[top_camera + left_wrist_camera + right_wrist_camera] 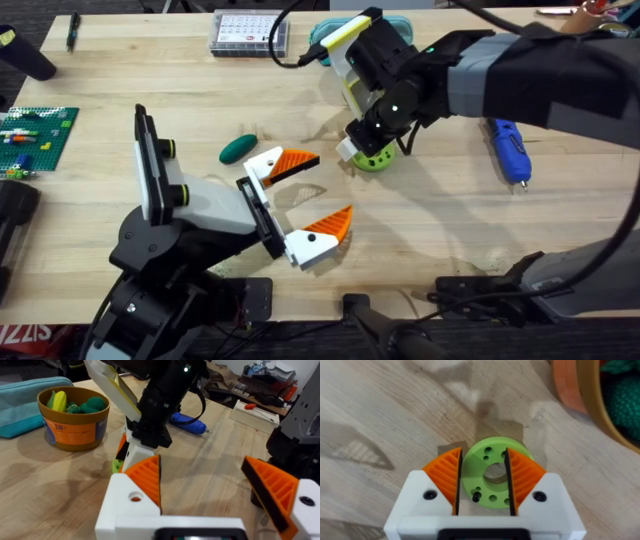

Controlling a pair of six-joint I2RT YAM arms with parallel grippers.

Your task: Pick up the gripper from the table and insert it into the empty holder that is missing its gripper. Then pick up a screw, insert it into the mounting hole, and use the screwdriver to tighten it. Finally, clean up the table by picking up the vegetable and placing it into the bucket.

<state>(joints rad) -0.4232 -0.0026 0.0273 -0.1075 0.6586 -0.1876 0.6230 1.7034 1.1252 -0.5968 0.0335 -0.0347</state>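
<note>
This is a robotics lab or a workshop. Two robot arms stand at a light wood table (pixel 120 80). On it lie a clear parts box (pixel 248 33), a blue screwdriver (pixel 508 148) and a green building-brick plate (pixel 35 137). Behind the table, a bench holds more tools and boxes.
</note>
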